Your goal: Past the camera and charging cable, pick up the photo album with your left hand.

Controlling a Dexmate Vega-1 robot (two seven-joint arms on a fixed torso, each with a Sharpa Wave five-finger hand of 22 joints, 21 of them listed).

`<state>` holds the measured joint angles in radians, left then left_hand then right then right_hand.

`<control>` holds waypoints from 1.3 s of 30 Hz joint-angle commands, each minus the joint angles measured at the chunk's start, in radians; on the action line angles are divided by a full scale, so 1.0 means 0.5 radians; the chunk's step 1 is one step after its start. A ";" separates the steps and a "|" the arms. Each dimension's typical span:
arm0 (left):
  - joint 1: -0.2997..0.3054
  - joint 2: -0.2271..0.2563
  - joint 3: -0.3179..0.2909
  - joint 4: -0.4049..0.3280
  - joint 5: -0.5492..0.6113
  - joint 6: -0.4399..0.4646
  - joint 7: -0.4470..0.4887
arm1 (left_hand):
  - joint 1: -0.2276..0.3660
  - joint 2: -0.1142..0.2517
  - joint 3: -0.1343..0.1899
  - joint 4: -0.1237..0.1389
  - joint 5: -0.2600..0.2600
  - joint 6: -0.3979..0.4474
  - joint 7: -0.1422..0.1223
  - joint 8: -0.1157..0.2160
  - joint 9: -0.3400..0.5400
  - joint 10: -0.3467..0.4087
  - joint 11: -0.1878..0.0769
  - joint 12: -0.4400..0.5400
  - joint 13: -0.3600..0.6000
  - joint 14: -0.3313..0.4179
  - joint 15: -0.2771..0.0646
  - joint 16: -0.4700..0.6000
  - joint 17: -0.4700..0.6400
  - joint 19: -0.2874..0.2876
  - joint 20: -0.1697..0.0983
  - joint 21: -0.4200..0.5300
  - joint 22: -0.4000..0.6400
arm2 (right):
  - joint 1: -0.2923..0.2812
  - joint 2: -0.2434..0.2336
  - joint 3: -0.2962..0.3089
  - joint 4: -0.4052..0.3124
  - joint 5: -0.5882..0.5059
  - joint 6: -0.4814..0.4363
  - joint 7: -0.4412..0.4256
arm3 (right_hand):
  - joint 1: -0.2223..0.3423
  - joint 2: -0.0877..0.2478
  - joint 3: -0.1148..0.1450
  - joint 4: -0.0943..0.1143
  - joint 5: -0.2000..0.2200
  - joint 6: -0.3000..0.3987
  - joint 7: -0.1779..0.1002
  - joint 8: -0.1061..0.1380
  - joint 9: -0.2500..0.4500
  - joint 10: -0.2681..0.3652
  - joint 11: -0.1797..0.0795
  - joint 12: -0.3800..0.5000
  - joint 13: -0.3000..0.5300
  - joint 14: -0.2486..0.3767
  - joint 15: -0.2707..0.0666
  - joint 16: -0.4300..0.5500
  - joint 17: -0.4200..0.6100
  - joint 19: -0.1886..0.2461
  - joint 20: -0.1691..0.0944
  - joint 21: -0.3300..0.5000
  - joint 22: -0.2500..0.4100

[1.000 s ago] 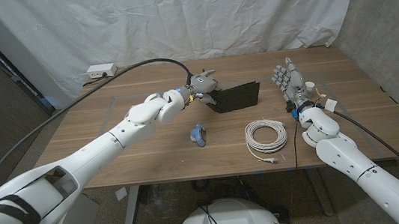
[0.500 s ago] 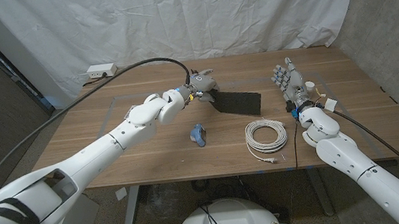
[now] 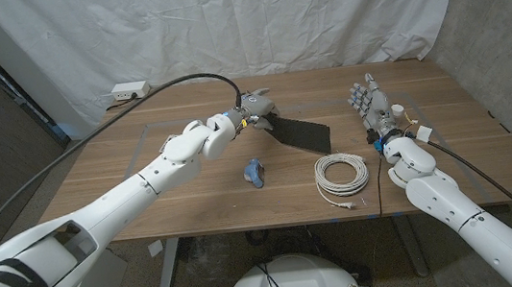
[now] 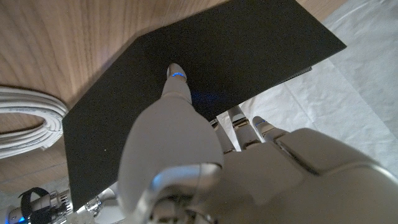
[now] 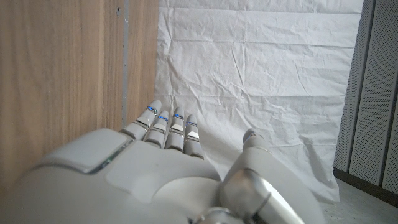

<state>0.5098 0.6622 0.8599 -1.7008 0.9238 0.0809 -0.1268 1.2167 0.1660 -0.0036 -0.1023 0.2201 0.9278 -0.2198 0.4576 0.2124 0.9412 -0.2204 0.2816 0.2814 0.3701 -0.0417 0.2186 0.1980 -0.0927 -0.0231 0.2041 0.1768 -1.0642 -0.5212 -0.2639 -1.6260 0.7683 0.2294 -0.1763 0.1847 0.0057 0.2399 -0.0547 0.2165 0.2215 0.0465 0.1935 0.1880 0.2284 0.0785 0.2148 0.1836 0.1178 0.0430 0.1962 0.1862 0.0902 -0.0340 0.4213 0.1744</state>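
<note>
Black photo album point(image 3: 301, 132) edge in left robot hand point(image 3: 256, 106)

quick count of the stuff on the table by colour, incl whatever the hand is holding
black: 1, the photo album held by the left hand
white: 2, the coiled charging cable and the power strip at the far corner
blue: 1, the small camera
total: 4

Counter point(image 3: 193, 184): wooden top, plank grain, faint taped rectangle outline on its surface. Backdrop: creased white cloth sheet point(image 3: 223, 22) hung behind the counter, full width. White power strip point(image 3: 131, 91) at far left corner. Grey textured wall panel point(image 3: 509, 28) at right. Even, soft lighting.
</note>
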 commanded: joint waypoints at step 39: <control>0.059 0.070 -0.180 -0.354 0.010 0.127 -0.177 | 0.001 -0.016 0.028 0.021 -0.016 0.020 0.005 0.010 -0.023 0.032 0.000 -0.007 0.040 0.062 -0.310 0.012 0.016 0.031 0.009 0.000 0.004 | -0.010 -0.004 -0.002 0.004 -0.027 0.046 0.025 | -0.004 0.015 -0.004 -0.011 -0.001 0.013 -0.005 0.010 0.007 0.026 -0.009 0.005 0.005 0.031 -0.011 0.004 0.006 0.044 -0.032 -0.034 0.007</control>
<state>0.5246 0.6913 0.8127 -1.8329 0.9557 0.1325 -0.2072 1.2231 0.1590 0.0086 -0.0900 0.2122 0.9290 -0.2214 0.4607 0.1978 0.9478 -0.2203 0.2806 0.2953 0.3920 -0.0446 0.2225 0.2025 -0.0820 -0.0156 0.2041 0.1770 -1.0708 -0.5262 -0.2634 -1.6294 0.7524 0.2496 -0.1685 0.1847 0.0057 0.2400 -0.0547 0.2165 0.2215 0.0465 0.1935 0.1880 0.2340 0.0730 0.2148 0.1836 0.1215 0.0393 0.1962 0.1863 0.1046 -0.0339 0.4064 0.1744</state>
